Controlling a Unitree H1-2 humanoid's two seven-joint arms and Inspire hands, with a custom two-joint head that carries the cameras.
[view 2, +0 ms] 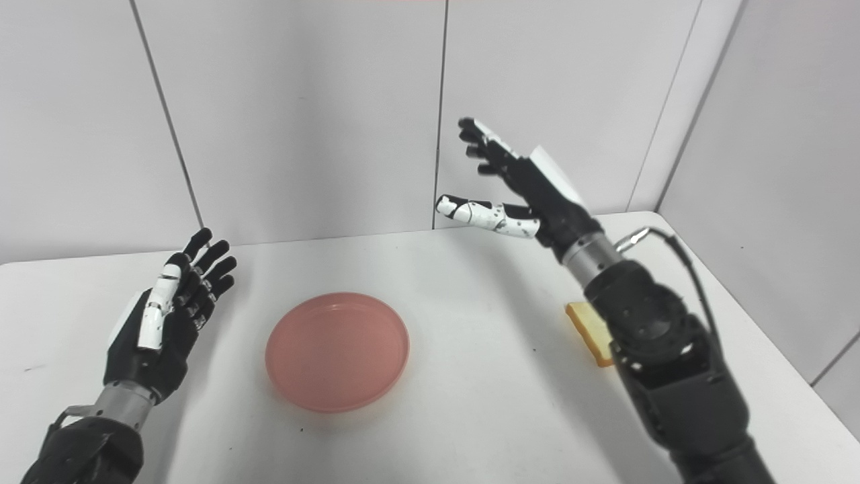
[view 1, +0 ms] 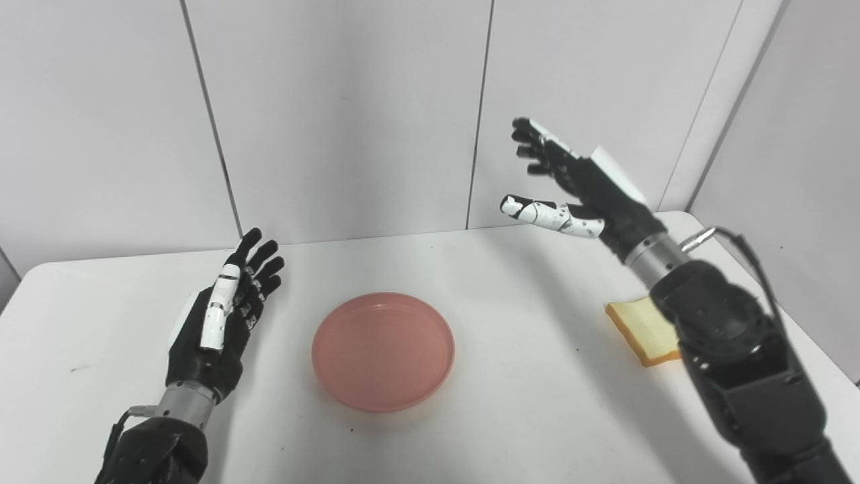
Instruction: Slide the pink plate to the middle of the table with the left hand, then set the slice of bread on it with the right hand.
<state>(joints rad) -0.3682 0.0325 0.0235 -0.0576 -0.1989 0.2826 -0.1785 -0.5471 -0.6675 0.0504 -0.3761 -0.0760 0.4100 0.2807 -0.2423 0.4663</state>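
Pink plate (view 2: 337,351) flat on white table (view 2: 470,349), near centre, nothing on it. Left hand (view 2: 168,316) just left of plate, fingers spread, not touching it. Right hand (view 2: 517,191) raised above table, fingers apart, holding nothing. Bread slice (view 2: 586,324) at right, partly hidden behind right forearm.

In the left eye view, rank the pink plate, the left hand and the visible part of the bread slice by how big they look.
1. pink plate, clearly the largest.
2. left hand, open, smaller in area than the plate.
3. slice of bread, smallest, but the right forearm covers part of it, so its full size is unsure.
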